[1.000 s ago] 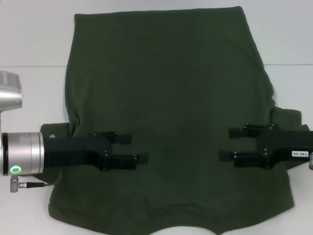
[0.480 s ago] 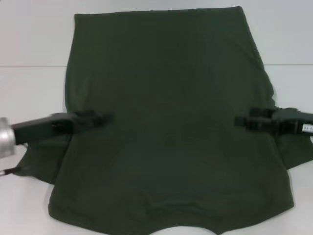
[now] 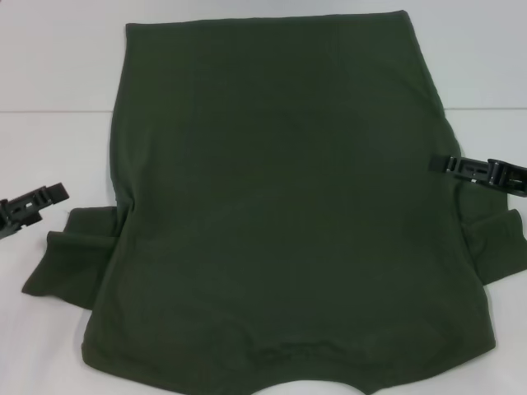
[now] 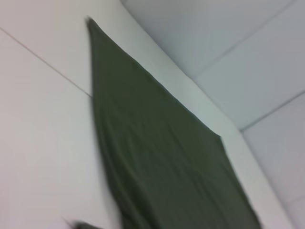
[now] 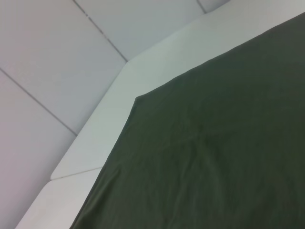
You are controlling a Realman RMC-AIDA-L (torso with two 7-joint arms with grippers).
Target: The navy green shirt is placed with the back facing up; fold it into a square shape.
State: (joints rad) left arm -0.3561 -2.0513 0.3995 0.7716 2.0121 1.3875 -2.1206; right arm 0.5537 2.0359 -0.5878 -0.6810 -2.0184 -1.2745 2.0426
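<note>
Both claws have been pulled outward, the left one off the cloth. The left claw (image 3: 33, 206) is released, just beside the left sleeve; the right claw (image 3: 478, 169) is released at the right edge. The navy green shirt (image 3: 280, 214) is spread back-up on the surface (image 3: 58, 66) between them, long axis running away from the robot, each sleeve nearest its own claw.

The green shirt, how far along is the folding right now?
Barely started. The shirt lies flat, back up, both sleeves spread out and nothing folded. Nothing is in hand: the left gripper is off the shirt at one side, and the right gripper is at the opposite edge. Every fold remains.
</note>
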